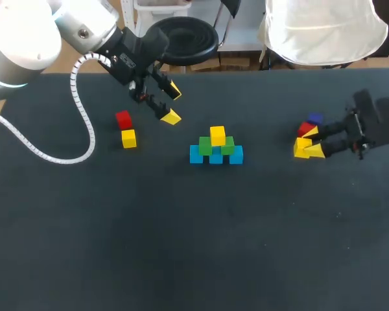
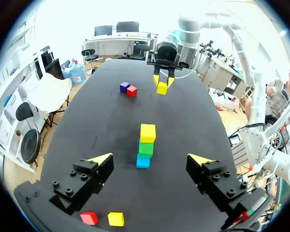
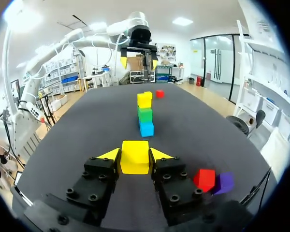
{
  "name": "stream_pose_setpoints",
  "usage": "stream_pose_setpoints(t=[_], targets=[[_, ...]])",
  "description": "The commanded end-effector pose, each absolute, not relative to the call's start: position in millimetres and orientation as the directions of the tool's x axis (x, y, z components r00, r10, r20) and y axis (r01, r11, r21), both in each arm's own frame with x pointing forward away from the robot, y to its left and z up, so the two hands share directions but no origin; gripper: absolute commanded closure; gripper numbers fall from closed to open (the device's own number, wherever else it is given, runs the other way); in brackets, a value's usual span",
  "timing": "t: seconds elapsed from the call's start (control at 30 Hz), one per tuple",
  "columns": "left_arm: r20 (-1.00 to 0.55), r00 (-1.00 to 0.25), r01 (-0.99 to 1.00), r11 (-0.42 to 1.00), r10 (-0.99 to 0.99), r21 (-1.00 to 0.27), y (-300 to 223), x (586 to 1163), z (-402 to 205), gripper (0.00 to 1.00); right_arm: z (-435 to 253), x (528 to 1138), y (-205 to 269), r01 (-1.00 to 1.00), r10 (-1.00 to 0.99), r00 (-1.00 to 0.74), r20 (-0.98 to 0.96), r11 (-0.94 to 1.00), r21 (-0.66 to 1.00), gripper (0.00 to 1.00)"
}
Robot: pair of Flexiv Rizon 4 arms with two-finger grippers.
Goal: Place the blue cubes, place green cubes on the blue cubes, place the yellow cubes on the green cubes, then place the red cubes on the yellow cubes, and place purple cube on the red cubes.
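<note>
A pyramid stands mid-table: three blue cubes (image 1: 216, 157), two green cubes (image 1: 227, 146) on them, and one yellow cube (image 1: 217, 135) on top. At the right, my right gripper (image 1: 313, 144) is shut on a yellow cube (image 3: 135, 157) above the table. A red cube (image 1: 306, 128) and a purple cube (image 1: 315, 119) lie just beside that gripper. My left gripper (image 1: 172, 103) hangs open and empty above the table, left of the pyramid. A red cube (image 1: 123, 119) and a yellow cube (image 1: 128, 138) sit close to it on its left.
The dark table (image 1: 194, 246) is bare across its whole front half. My left arm's white cable (image 1: 84, 120) loops down near the left pair of cubes.
</note>
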State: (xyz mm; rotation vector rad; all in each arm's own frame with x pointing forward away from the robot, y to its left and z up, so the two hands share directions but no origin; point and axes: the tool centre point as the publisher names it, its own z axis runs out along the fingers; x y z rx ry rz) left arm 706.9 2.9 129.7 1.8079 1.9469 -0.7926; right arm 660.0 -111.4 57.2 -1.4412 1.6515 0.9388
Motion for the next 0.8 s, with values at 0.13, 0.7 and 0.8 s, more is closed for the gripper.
stream_pose_setpoints(t=[0.13, 0.7, 0.8], targets=[[-0.617, -0.109, 0.989, 0.019, 0.78, -0.15, 4, 706, 129, 0.0, 74, 662, -97, -0.995, -0.461, -0.079, -0.884, 0.09, 0.042, 1.0], [-0.617, -0.109, 0.989, 0.019, 0.78, -0.15, 4, 706, 129, 0.0, 74, 662, -97, -0.995, -0.461, -0.079, -0.884, 0.09, 0.042, 1.0], [-0.617, -0.109, 0.989, 0.019, 0.78, -0.15, 4, 706, 129, 0.0, 83, 670, -86, -0.995, -0.512, -0.087, -0.855, 0.09, 0.047, 1.0]])
